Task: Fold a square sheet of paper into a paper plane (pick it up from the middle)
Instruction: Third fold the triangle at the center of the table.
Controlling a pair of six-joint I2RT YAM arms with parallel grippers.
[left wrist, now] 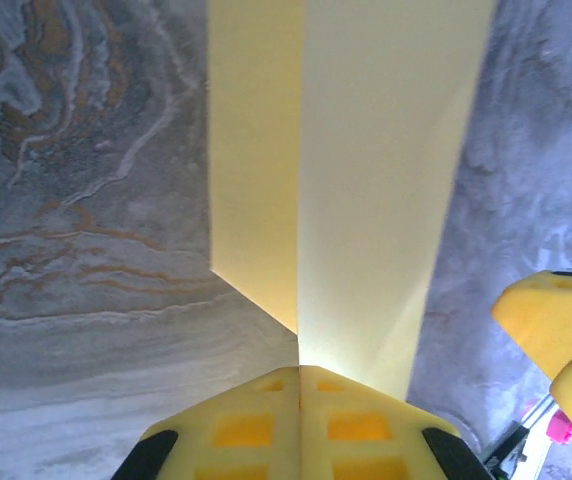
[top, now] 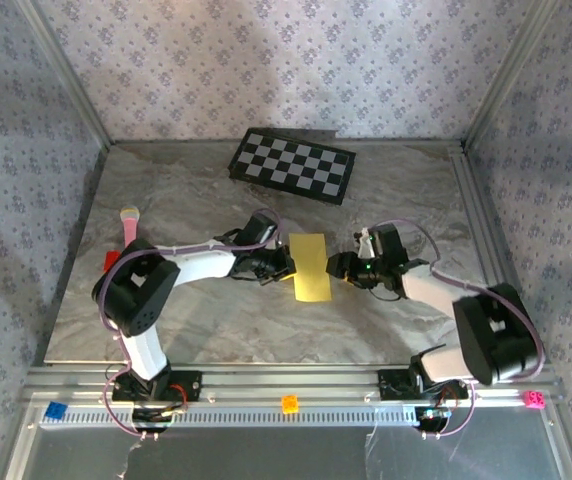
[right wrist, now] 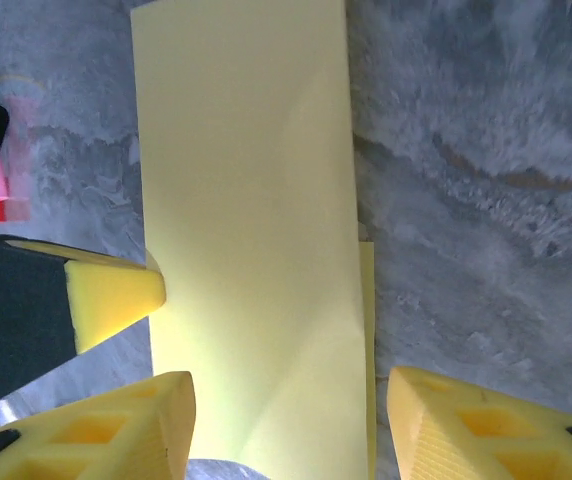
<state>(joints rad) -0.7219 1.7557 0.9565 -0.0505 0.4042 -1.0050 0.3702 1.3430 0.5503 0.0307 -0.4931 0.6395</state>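
The square sheet of paper (top: 312, 268) lies folded into a long yellow rectangle in the middle of the marble table. My left gripper (top: 285, 268) is at its left edge. In the left wrist view the yellow pads (left wrist: 266, 420) are pressed together at my left gripper (left wrist: 299, 375), shut on the paper (left wrist: 366, 180), whose layers rise apart from the pinch. My right gripper (top: 338, 267) is at the sheet's right side. In the right wrist view it (right wrist: 291, 410) stands open, fingers on either side of the paper's end (right wrist: 256, 200), not touching it. The left gripper's fingertip (right wrist: 116, 295) shows at the left edge.
A black-and-white checkerboard (top: 292, 165) lies at the back. A pink object (top: 128, 225) and a red block (top: 112, 260) sit at the left. Blue (top: 56, 410), orange (top: 289, 403) and pink (top: 534, 400) blocks rest on the front rail.
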